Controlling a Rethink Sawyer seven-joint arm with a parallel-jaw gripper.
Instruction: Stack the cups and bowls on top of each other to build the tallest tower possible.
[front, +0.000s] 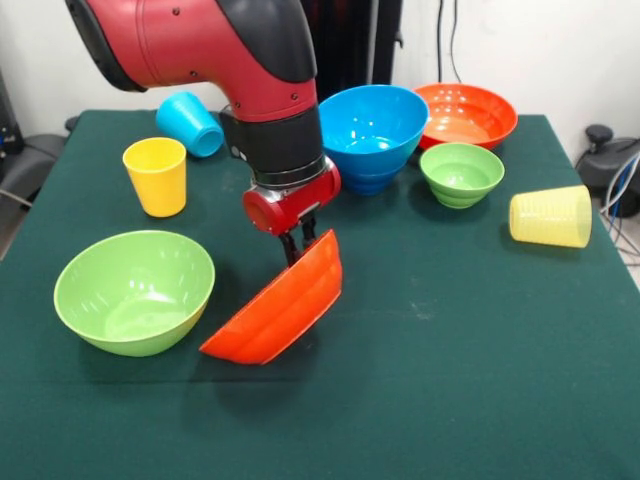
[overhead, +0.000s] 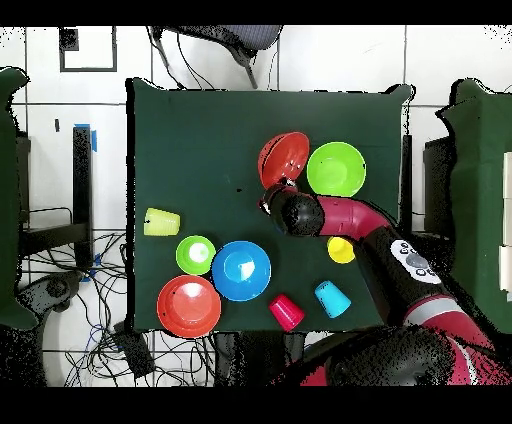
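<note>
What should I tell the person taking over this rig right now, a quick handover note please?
Gripper: shut on the rim of the tilted orange-red bowl, whose low edge is at the table.
Beside it: big green bowl, upright.
Elsewhere: blue bowl, second orange-red bowl, small green bowl, yellow cup upright, light blue cup and ribbed cup on their sides, red cup.
Done: no tower visible.
Left: all stacking.

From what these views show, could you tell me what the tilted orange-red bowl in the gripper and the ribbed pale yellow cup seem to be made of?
The orange-red bowl looks like glossy moulded plastic: its smooth wall carries bright highlights and keeps its shape while pinched at the rim. The ribbed pale yellow cup, lying on its side, looks like thinner, translucent plastic, since light seems to pass through its ridged wall. Neither can be confirmed by look alone.
</note>
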